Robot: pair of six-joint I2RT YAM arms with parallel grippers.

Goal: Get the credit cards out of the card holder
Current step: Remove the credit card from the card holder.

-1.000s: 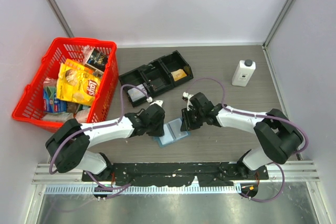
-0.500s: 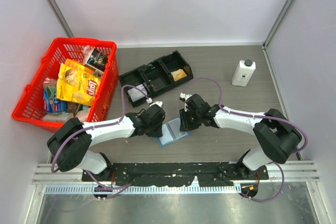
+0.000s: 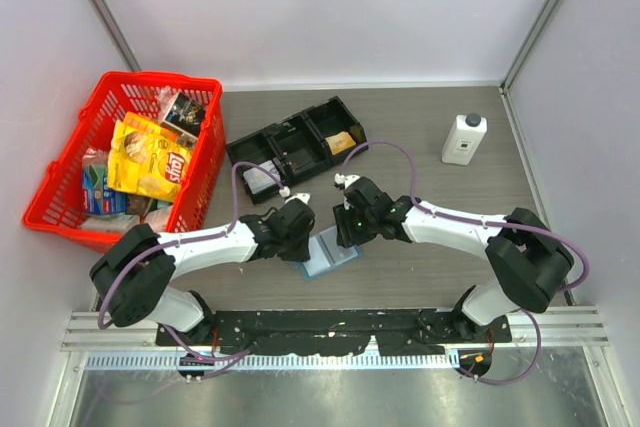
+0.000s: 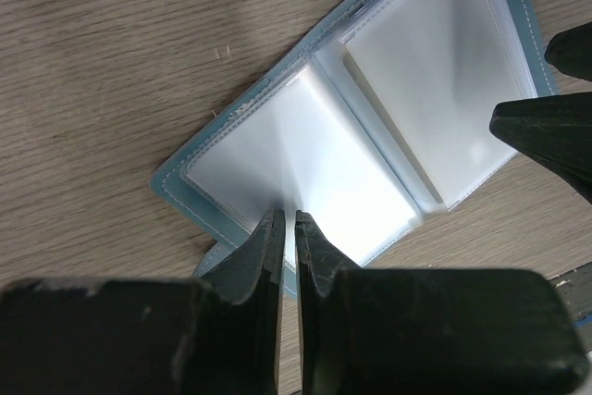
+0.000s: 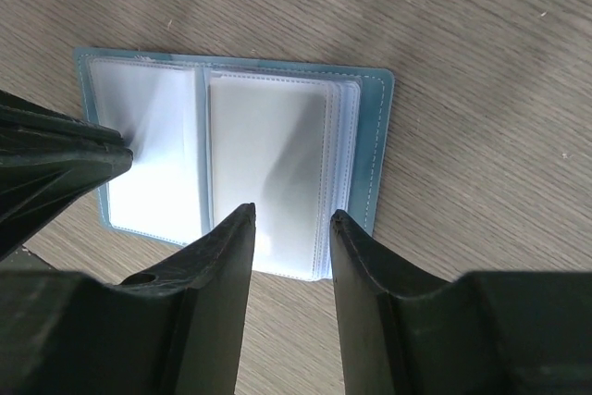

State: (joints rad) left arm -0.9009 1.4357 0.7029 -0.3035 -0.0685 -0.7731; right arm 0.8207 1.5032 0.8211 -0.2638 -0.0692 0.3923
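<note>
The light-blue card holder (image 3: 330,257) lies open on the table between my two grippers. Its clear sleeves show pale whitish faces in the left wrist view (image 4: 435,99) and the right wrist view (image 5: 268,164); I cannot tell separate credit cards from the sleeves. My left gripper (image 4: 285,221) is shut, its tips resting on the near edge of one half of the holder (image 4: 222,127). My right gripper (image 5: 291,215) is open, its fingers straddling the near edge of the other half (image 5: 370,136) from just above. In the top view the left gripper (image 3: 303,245) and right gripper (image 3: 345,237) flank the holder.
A black three-compartment tray (image 3: 295,147) lies behind the grippers. A red basket (image 3: 130,162) full of snack packs stands at the left. A white bottle (image 3: 464,139) stands at the back right.
My right gripper has turned a little and opened wider over the holder's right half. The left gripper and the holder have hardly moved.
</note>
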